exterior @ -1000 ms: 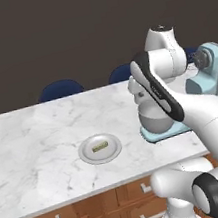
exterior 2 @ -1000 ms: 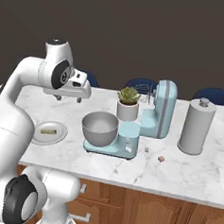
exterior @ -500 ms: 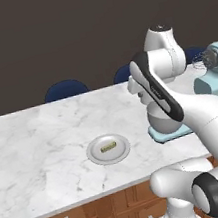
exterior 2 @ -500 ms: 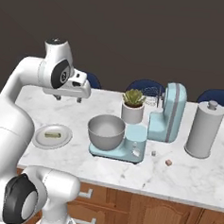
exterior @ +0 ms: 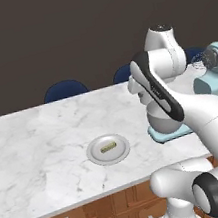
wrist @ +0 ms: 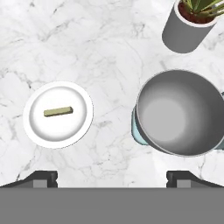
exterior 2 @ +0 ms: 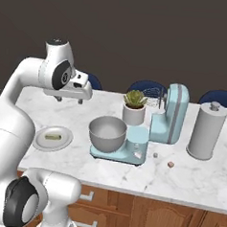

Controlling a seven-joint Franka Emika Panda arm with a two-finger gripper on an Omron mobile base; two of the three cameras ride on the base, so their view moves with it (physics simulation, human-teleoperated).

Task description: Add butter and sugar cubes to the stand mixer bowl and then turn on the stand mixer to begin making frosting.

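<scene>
**Mira:** Hand view looks straight down on the butter [wrist: 57, 111]; it lies flat near the middle of the shallow plate [wrist: 39, 131], well apart from the stand mixer bowl [wrist: 179, 114], which sits empty on the stand mixer [exterior 2: 170, 114] base; the claw [wrist: 111, 177] hangs above the marble counter [wrist: 87, 39] between plate and bowl, its tips set wide apart and holding nothing.

**Jon:** So how will the bar handle?

**Mira:** Light, by the look of it, and thin; butter would likely be soft and a little greasy, so a hard squeeze could dent it or let it slide; the plate under it is smooth, so a nudge from one tip may push the bar aside rather than trap it.

**Jon:** Where should the robot take hold?

**Mira:** Across the narrow width, at mid-length, with the tips straddling the long sides; that probably calls for turning the hand so the tips line up with the bar; the right base view shows the claw [exterior 2: 68, 99] high over the counter, so it must come down a good way, stopping short of the plate.
</scene>
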